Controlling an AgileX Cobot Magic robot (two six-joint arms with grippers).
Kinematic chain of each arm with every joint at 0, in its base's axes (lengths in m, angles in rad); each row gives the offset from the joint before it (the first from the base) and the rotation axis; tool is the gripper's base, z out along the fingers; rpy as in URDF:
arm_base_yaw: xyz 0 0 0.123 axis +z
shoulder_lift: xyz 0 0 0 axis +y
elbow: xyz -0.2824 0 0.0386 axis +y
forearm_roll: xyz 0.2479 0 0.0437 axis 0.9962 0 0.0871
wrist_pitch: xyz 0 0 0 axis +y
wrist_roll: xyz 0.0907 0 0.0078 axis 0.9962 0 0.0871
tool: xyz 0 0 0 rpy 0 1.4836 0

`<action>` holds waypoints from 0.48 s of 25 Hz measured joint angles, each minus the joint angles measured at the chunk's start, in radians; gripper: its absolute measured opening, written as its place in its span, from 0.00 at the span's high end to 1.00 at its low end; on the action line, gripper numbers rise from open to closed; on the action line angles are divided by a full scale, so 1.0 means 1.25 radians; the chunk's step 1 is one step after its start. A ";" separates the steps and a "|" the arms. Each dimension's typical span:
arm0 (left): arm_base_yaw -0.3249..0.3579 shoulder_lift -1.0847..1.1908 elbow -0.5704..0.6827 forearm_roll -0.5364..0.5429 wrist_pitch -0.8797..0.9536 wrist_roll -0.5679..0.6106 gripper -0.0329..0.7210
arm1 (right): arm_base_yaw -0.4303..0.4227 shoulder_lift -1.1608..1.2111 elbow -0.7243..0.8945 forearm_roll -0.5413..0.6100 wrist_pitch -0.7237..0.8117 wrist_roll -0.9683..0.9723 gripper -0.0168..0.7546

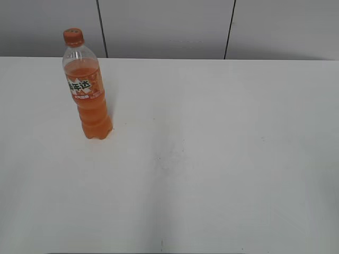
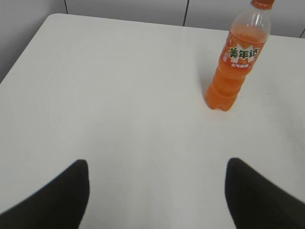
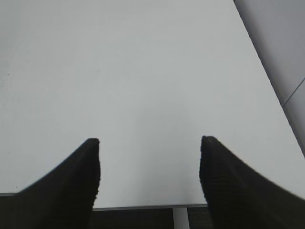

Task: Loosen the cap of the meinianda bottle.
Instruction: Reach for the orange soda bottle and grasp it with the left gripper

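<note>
Standing upright at the far left of the white bench [image 1: 212,159], the meinianda bottle [image 1: 88,95] is seen with its cap [image 1: 73,36] seated, while the left pincer [image 2: 157,179] and right pincer [image 3: 150,160] are held wide and empty, well apart from it.

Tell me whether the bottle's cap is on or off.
On: the orange cap sits atop the upright meinianda bottle. Tightness cannot be told.

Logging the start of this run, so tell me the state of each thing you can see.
meinianda bottle: upright on the table, mostly full, untouched
cap: on the bottle
left gripper: open, empty, short of the bottle
right gripper: open, empty, over bare table
table: white
</note>
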 joint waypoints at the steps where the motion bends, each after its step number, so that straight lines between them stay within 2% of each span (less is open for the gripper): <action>1: 0.000 0.000 0.000 0.000 0.000 0.000 0.25 | 0.000 0.000 0.000 0.000 0.000 0.000 0.34; 5: 0.000 0.000 -0.008 0.000 -0.019 0.000 0.25 | 0.000 0.000 0.000 0.000 0.000 0.000 0.34; 12: 0.000 0.066 -0.049 0.007 -0.140 0.030 0.25 | 0.000 0.000 0.000 -0.001 0.000 0.000 0.34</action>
